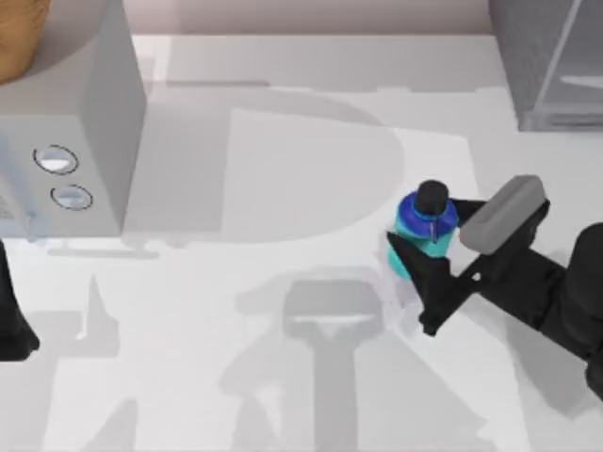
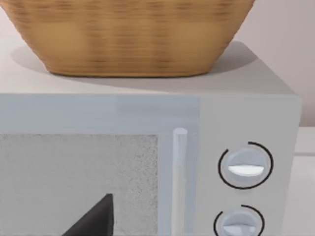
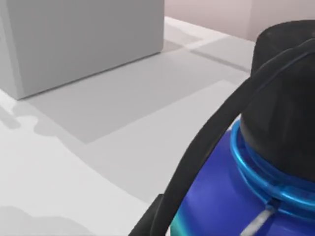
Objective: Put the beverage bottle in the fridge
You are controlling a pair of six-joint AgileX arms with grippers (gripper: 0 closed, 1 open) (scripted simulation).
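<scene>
The beverage bottle [image 1: 429,218], turquoise with a dark blue shoulder and a black cap, stands right of the table's middle. My right gripper [image 1: 420,232] reaches in from the right and is shut on the bottle, one dark finger [image 1: 413,258] pressed against its turquoise side. In the right wrist view the bottle's blue shoulder [image 3: 221,201] and black cap sit very close. The fridge [image 1: 551,61], a dark grey cabinet with a paler panel, stands at the far right corner. My left arm [image 1: 11,320] stays parked at the left edge.
A light grey box with two round dials [image 1: 71,141] stands at the far left, facing the left wrist camera [image 2: 243,167]. A woven basket [image 2: 128,34] rests on top of it. Open white table [image 1: 283,282] lies between that box and the bottle.
</scene>
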